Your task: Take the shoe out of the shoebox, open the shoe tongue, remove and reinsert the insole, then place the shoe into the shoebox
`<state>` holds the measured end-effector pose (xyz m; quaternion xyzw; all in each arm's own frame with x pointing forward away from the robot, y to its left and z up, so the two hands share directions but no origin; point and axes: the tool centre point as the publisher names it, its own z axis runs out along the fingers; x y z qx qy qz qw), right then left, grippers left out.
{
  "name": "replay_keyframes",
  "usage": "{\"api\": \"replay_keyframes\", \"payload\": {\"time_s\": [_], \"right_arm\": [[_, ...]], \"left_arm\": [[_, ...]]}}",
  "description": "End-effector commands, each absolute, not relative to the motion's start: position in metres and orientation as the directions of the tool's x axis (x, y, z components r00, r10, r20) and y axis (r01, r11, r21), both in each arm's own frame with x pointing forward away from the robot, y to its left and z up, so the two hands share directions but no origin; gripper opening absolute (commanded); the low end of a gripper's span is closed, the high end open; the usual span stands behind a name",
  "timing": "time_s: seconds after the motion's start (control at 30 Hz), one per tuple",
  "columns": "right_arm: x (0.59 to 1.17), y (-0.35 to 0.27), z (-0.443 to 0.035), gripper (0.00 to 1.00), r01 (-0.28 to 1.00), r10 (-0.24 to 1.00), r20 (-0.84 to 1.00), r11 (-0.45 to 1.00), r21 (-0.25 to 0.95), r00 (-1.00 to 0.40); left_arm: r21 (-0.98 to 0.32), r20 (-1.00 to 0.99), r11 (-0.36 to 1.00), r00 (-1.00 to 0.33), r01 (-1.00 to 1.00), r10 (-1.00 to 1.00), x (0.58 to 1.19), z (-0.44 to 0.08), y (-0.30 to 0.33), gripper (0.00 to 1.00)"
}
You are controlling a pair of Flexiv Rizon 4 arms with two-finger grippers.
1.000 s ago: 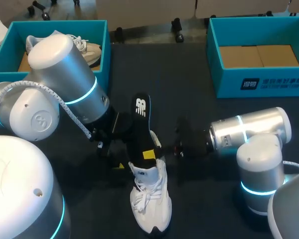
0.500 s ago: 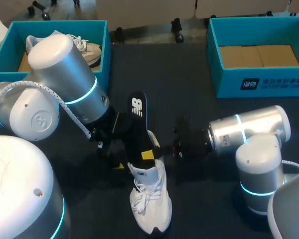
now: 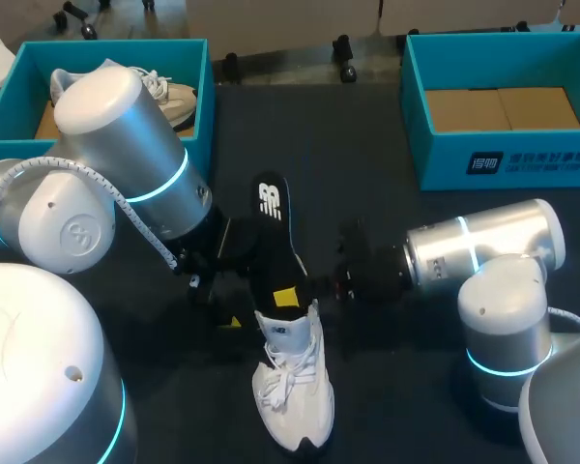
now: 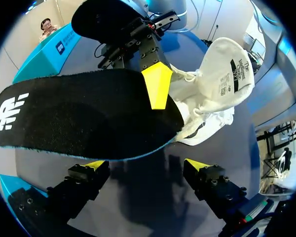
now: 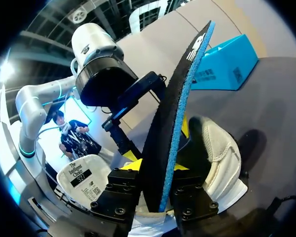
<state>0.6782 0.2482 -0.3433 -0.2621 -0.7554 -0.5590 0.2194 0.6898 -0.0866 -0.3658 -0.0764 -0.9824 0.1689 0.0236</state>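
A white shoe (image 3: 292, 387) lies on the dark table with its toe toward the near edge. A black insole (image 3: 274, 237) rises from its opening and slants away from me. My right gripper (image 3: 288, 298) is shut on the insole's lower part. One yellow fingertip (image 4: 157, 85) lies flat on the insole's (image 4: 84, 116) top face, and in the right wrist view the insole (image 5: 175, 118) stands edge-on between the fingers. My left gripper (image 4: 143, 168) is open just left of the shoe (image 4: 219, 74), below the insole and not touching it.
A teal shoebox (image 3: 198, 58) at the back left holds another white shoe (image 3: 174, 97). A second teal box (image 3: 503, 164) with a cardboard floor stands at the back right. My left arm's big joints cover the near left of the table.
My right arm has risen a little, and the insole's free end has swung slightly. The shoe's tongue now stands more upright. The left arm has kept still.
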Motion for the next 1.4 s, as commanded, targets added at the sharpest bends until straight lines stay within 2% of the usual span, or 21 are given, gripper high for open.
{"api": "replay_keyframes", "payload": {"time_s": [0.03,0.33,0.87,1.13,1.27,1.4], "right_arm": [[0.682,0.249,-0.338,0.3,0.636,0.155,0.618,0.247,0.731,-0.771],[0.694,0.249,-0.33,0.32,0.61,0.147,0.593,0.243,0.754,-0.792],[0.712,0.245,-0.324,0.27,0.583,0.141,0.566,0.163,0.796,-0.812],[0.717,0.245,-0.324,0.18,0.577,0.138,0.562,0.129,0.806,-0.816],[0.718,0.246,-0.324,0.0,0.577,0.138,0.562,0.133,0.806,-0.816],[0.717,0.246,-0.323,0.0,0.58,0.141,0.564,0.14,0.803,-0.814]], "left_arm": [[-0.337,0.02,0.931,-0.987,0.142,0.158,0.689,-0.366,-0.086,1.0],[-0.337,0.02,0.931,-0.987,0.142,0.158,0.689,-0.366,-0.086,1.0],[-0.337,0.02,0.931,-0.987,0.142,0.158,0.689,-0.366,-0.086,1.0],[-0.337,0.02,0.931,-0.987,0.142,0.158,0.689,-0.366,-0.086,1.0],[-0.337,0.02,0.931,-0.987,0.142,0.158,0.689,-0.366,-0.086,1.0],[-0.337,0.02,0.931,-0.987,0.142,0.158,0.689,-0.366,-0.086,1.0]]}}
